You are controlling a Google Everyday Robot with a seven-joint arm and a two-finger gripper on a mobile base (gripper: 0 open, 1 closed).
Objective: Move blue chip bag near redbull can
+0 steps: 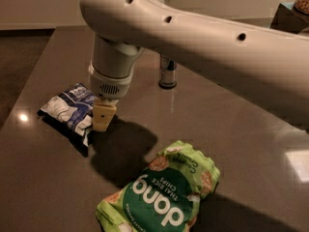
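The blue chip bag [69,107], crinkled dark blue and white, lies flat on the dark table at the left. My gripper [104,117] hangs from the big white arm and sits right at the bag's right end, low over the table. The arm's wrist hides part of the bag's right edge. The redbull can [167,72] stands upright farther back, right of the bag; the arm hides its top. The bag and the can are well apart.
A larger green "dang" bag [161,195] lies at the front, right of centre. The dark table [241,144] runs to a far edge at the back and a left edge. A dark object [289,16] sits at the top right corner.
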